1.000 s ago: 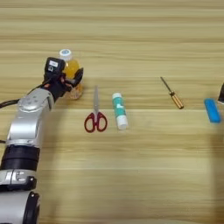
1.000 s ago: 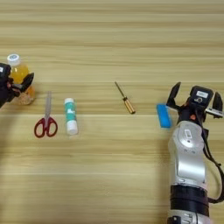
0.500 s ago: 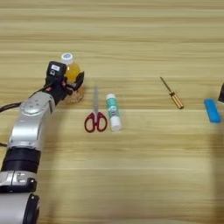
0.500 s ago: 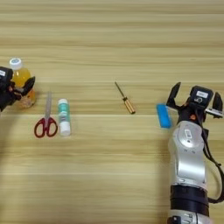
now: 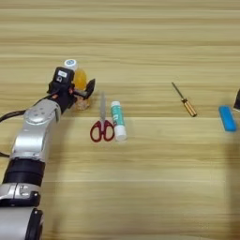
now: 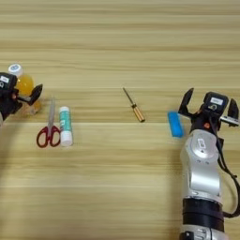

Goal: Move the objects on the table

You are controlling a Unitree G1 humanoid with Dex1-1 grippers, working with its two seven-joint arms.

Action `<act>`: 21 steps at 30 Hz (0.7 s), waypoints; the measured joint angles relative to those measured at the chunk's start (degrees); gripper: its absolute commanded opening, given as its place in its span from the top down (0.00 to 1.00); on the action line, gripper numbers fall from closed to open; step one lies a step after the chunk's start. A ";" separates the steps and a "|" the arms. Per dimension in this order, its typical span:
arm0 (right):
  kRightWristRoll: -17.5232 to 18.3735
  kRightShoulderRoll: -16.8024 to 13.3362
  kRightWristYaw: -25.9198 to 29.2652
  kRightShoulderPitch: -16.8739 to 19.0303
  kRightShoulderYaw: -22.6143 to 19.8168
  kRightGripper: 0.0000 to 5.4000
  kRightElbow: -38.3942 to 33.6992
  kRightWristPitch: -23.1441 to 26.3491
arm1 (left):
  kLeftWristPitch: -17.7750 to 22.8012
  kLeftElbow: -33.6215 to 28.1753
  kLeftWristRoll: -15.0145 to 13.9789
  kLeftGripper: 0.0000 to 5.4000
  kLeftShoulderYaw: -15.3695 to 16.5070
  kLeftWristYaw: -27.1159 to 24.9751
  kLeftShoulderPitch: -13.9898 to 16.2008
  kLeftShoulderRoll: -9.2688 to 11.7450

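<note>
Left gripper (image 5: 78,92) clamps the juice bottle (image 5: 78,80) near the table's (image 5: 140,187) left edge; right gripper (image 6: 207,109) spread wide beside the blue bar (image 6: 175,124)

A thin black cable (image 5: 10,114) comes in from the left edge and curves up to the silver left arm (image 5: 35,136). A second black cable (image 6: 231,183) hangs in a loose loop along the outer side of the right arm (image 6: 201,168), bending back in near its dark lower band.

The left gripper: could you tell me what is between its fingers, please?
The left gripper is around the orange-juice bottle; cap and orange body show, but the gripper covers its middle.
</note>
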 measured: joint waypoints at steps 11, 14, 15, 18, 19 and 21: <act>0.00 -0.02 0.03 0.00 0.00 0.00 0.03 -0.01 | -2.24 -0.43 -1.62 0.00 1.06 -0.31 -0.02 -1.38; 0.00 -0.04 0.04 0.00 0.00 0.00 0.06 -0.02 | -2.93 -0.70 -2.59 0.00 1.85 -0.25 -0.07 -1.81; 0.00 -0.04 0.05 0.00 0.00 0.00 0.06 -0.02 | -3.21 -0.71 -2.71 0.00 2.22 -0.15 -0.13 -1.86; 0.00 -0.06 0.08 0.00 0.00 0.00 0.09 -0.03 | -4.84 -0.74 -3.49 0.00 3.31 0.36 -0.39 -1.97; 0.00 -0.06 0.10 0.00 0.00 0.00 0.11 -0.03 | -5.34 -0.73 -3.81 0.00 3.76 0.38 -0.61 -2.02; 0.00 -0.07 0.13 0.00 0.00 0.00 0.14 -0.04 | -5.86 -0.78 -4.77 0.00 4.24 0.34 -1.12 -2.06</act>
